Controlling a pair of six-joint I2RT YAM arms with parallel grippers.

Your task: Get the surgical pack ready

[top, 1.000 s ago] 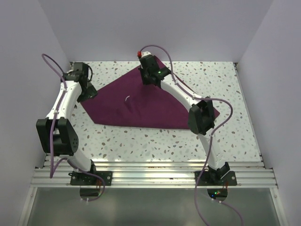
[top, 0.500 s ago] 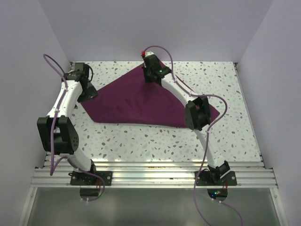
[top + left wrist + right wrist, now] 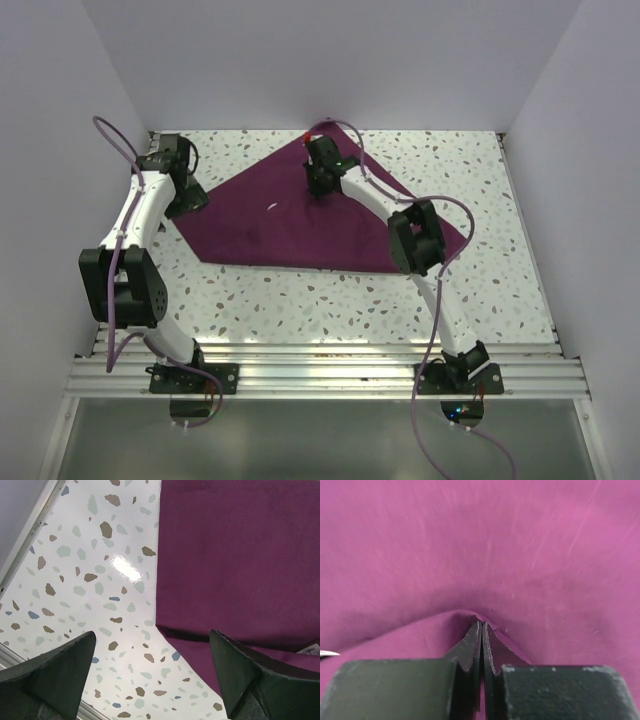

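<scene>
One purple drape (image 3: 290, 225) lies spread on the speckled surface (image 3: 300, 300). The right end effector (image 3: 482, 626) is closed, pinching a raised fold of it near the middle. The left end effector (image 3: 152, 635) hovers wide open over its left edge.

A deep purple-maroon cloth drape (image 3: 290, 225), matt and finely woven, lies on a white speckled terrazzo-look tabletop (image 3: 100, 580) whose smooth surface shines with glare. The matt black plastic fingers (image 3: 55, 675) of the left gripper (image 3: 152, 634) look faintly grainy. A ribbed silvery metal rail (image 3: 320, 372) gleams dully.
</scene>
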